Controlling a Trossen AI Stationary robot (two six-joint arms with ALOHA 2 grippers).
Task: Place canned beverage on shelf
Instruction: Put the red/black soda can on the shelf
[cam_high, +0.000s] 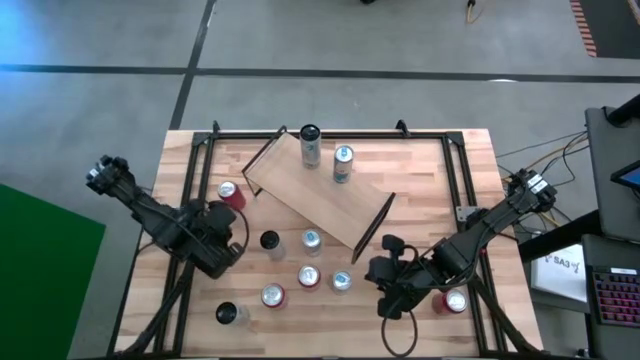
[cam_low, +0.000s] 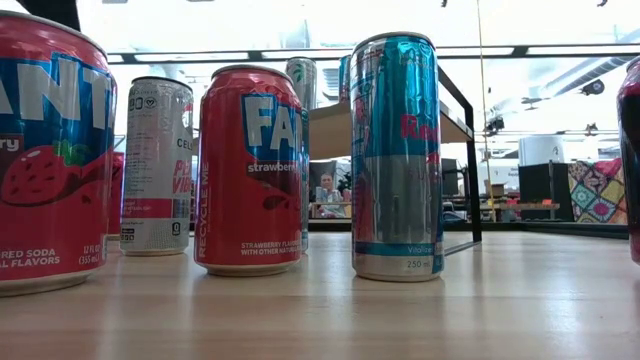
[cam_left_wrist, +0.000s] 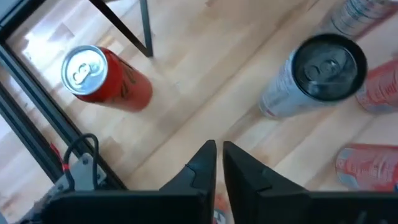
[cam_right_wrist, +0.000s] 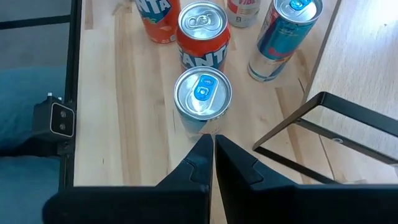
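Note:
The shelf (cam_high: 318, 195), a light-wood plank with black end frames, lies slantwise mid-table; a dark can (cam_high: 309, 145) and a blue can (cam_high: 343, 163) stand by its far edge. Several more cans stand upright on the tabletop near the front. My left gripper (cam_left_wrist: 219, 155) (cam_high: 236, 228) hangs shut above the table, between a red can (cam_left_wrist: 102, 78) and a black-topped can (cam_left_wrist: 317, 78). My right gripper (cam_right_wrist: 211, 144) (cam_high: 372, 272) is shut too, its tips just short of a silver can with a blue tab (cam_right_wrist: 202, 93). Only the left gripper appears in the low view.
A black metal frame (cam_high: 200, 160) runs along the table's left, far and right edges. One red can (cam_high: 455, 300) stands under the right arm near the front right corner. Orange and blue cans (cam_right_wrist: 202, 34) crowd behind the blue-tab can. The low view shows cans (cam_low: 395, 155) close up.

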